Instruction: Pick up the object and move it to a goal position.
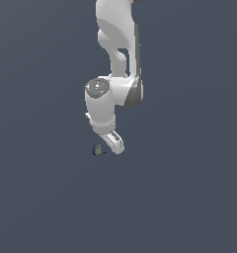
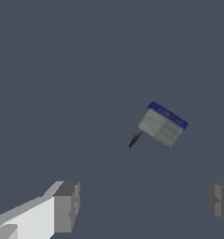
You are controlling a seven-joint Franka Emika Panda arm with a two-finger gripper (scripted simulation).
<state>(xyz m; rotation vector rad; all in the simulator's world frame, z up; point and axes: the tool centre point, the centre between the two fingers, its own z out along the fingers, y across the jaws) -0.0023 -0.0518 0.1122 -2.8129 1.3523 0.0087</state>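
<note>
Gripper (image 1: 116, 144) hangs low with its jaws spread wide and nothing between them; in the wrist view both grey pads (image 2: 67, 207) sit far apart. The object (image 1: 97, 150) lies on the plain dark floor (image 1: 41, 197), just beside the fingertips, toward the exterior view's left, not touching them. Close up, the object (image 2: 161, 125) is a greyish, tilted block with a dark-blue band along one edge and a thin dark sliver sticking out from one corner. Any markings on it are too blurred to read.

White, rounded arm segments (image 1: 115, 29) with dark grey joint bands; white gripper (image 2: 142, 205) with grey blocky fingertip pads (image 2: 67, 205).
</note>
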